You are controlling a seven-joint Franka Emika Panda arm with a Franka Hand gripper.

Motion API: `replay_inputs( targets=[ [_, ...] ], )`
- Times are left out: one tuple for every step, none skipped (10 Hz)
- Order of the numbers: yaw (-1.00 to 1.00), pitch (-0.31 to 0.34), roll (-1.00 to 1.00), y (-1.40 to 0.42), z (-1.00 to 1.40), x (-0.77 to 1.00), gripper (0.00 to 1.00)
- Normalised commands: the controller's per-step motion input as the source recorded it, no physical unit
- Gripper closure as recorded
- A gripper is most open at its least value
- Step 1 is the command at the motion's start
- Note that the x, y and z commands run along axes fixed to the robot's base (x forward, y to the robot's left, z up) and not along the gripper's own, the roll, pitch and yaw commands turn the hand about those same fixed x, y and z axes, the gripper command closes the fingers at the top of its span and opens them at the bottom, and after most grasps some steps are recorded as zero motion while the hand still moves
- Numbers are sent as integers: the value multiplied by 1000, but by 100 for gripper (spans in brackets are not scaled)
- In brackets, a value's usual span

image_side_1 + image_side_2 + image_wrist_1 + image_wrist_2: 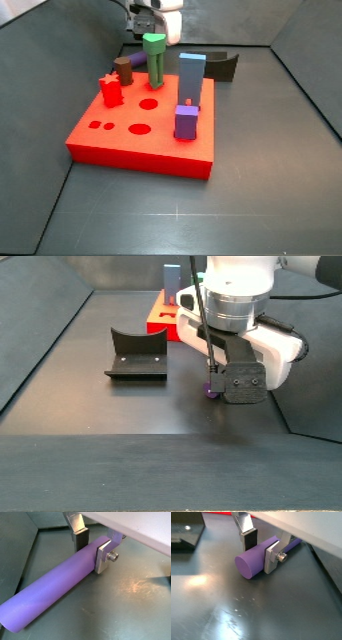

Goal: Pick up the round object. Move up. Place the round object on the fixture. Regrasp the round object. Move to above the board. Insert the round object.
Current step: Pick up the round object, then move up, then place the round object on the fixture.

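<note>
The round object (53, 587), a long smooth purple cylinder, lies flat on the dark floor. My gripper (91, 556) straddles it close to one end, a finger on each side and both against it. That end face shows in a wrist view (251, 564). In a side view only a purple sliver (210, 392) shows under the gripper (214, 384). The fixture (136, 354), a dark notched bracket, stands on the floor to the gripper's left there. The red board (140, 125) lies in front of the gripper (151, 25) in a side view.
On the board stand a tall green peg (155, 60), a blue block (193, 75), a purple square block (186, 122), a red star piece (110, 92) and a short brown cylinder (124, 68). Sloped grey walls enclose the floor. The fixture (225, 65) sits behind the board.
</note>
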Motion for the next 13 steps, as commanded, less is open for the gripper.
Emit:
replay_inputs(
  targets=[
    [0, 0, 0, 0, 0, 0, 100],
    [0, 0, 0, 0, 0, 0, 100],
    [0, 0, 0, 0, 0, 0, 100],
    [0, 0, 0, 0, 0, 0, 100],
    [0, 0, 0, 0, 0, 0, 100],
    [0, 0, 0, 0, 833, 0, 100],
    [-42, -38, 30, 46, 821, 59, 100],
    [-48, 0, 34, 39, 725, 34, 100],
    [-45, 48, 47, 20, 565, 11, 100],
    [-41, 61, 58, 16, 480, 4, 100],
    [-27, 79, 78, 6, 314, -8, 100],
    [0, 0, 0, 0, 1000, 0, 100],
    [11, 11, 9, -3, 1000, -3, 100]
  ],
)
